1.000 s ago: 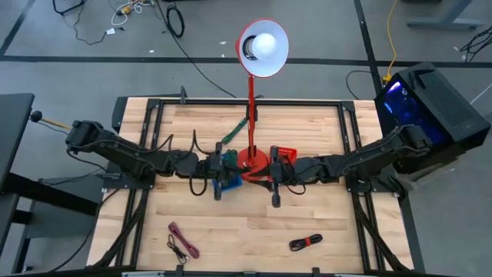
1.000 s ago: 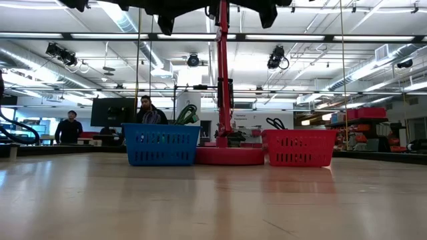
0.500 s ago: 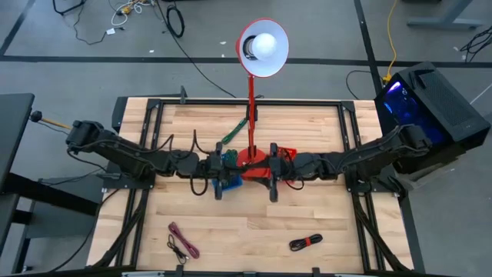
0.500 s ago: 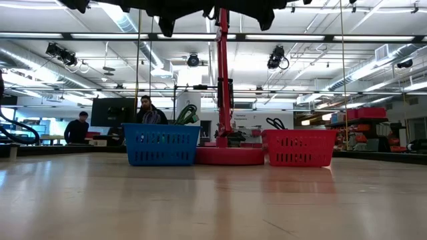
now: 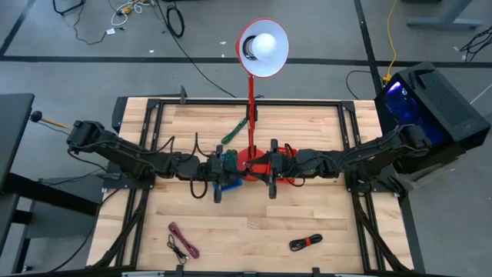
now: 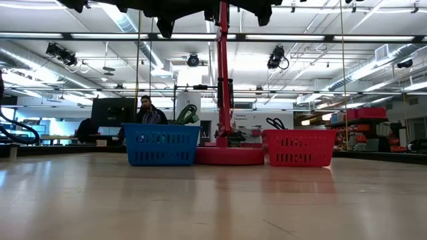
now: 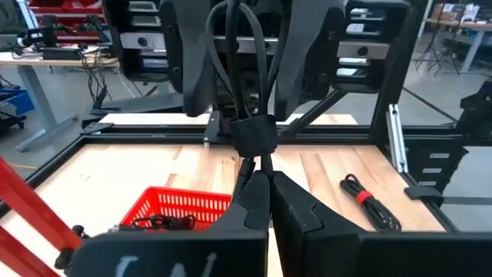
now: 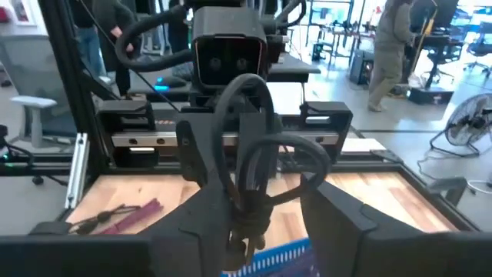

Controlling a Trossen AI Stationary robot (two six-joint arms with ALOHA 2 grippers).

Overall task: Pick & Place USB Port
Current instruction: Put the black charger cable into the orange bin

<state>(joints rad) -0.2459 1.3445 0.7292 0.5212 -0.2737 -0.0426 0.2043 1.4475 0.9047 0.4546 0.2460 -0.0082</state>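
Observation:
Both arms meet at the table's middle, by the red lamp base [image 5: 252,161]. My left gripper [image 5: 217,187] [image 7: 269,208] is over the blue basket [image 5: 232,183] [image 6: 160,143], shut on a coiled black cable [image 7: 247,69]. My right gripper [image 5: 270,183] [image 8: 261,223] is near the red basket [image 5: 286,154] [image 6: 298,147] and has the same black cable coil [image 8: 254,131] between its fingers. In the low view both grippers are cut off by the picture's top edge. The red basket [image 7: 181,209] has dark cables lying in it. My left gripper pinches the black coil just below its wrapped waist [image 7: 252,165], between the two fingertips. The fingers lie about level, pointing toward the table's right. The loops stick out past the fingertips, clear of the table. My right gripper has its fingers apart around the same black coil. The fingers lie about level, pointing toward the table's left. The loops [image 8: 265,146] stand between the fingers, lifted clear above the blue basket [image 8: 284,254].
A maroon-and-black cable [image 5: 182,240] [image 8: 127,215] lies near the table's near-left edge. A black cable with a red tie [image 5: 306,243] [image 7: 369,201] lies near-right. A green cable [image 5: 234,132] lies beyond the lamp base. The lamp pole [image 6: 222,73] rises between the two baskets. People move in the room behind.
My right gripper has moved a little toward the table's left and far edge, closer to the lamp base, and its arm now covers part of the red basket. It has opened wider around the cable. A person in the background has walked rightward.

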